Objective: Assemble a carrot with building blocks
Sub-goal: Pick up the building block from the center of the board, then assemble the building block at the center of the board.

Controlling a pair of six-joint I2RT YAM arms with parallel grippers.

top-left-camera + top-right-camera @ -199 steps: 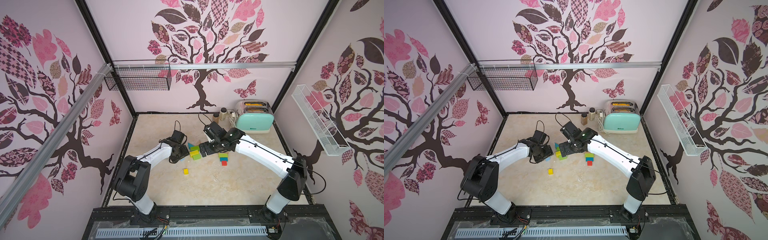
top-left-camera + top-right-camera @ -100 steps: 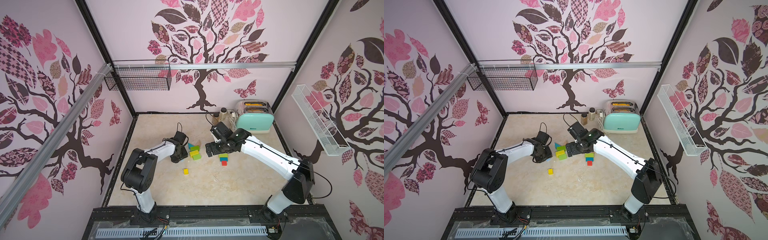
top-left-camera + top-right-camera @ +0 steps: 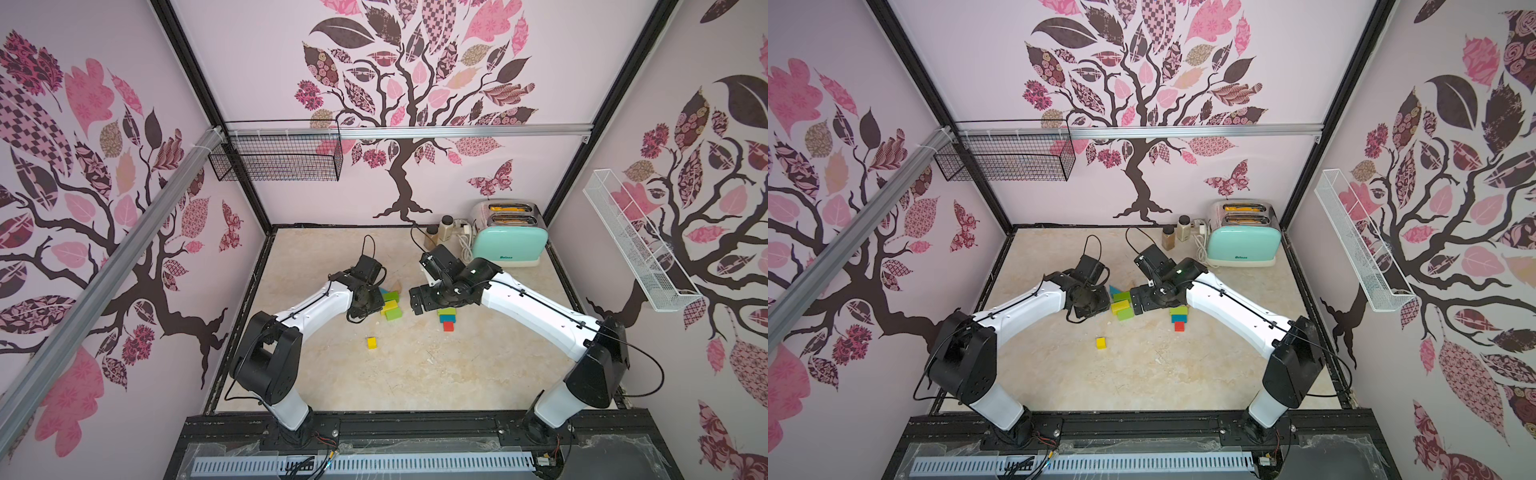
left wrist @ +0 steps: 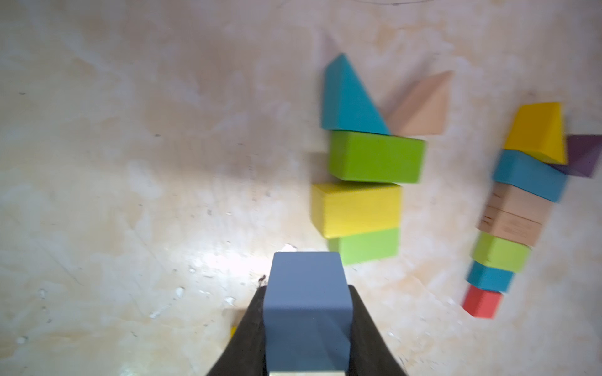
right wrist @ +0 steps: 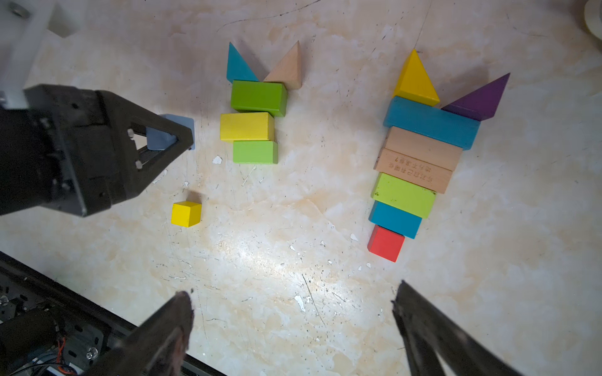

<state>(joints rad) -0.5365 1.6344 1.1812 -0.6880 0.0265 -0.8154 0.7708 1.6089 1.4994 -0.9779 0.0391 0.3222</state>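
left arm [image 3: 316, 303] and right arm [image 3: 519, 307]: white shells, black joints and bases, thin black cables [image 3: 550, 307] alongside

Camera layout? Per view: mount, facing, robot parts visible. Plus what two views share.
Top views: high at the front, looking down on the table; left arm and right arm show whole.
Left wrist: looks down past the left gripper, shut on the blue block, at the block rows.
Right wrist: looks down through the open right gripper; left gripper shows too.
Shared: both wrist views show the red cube.
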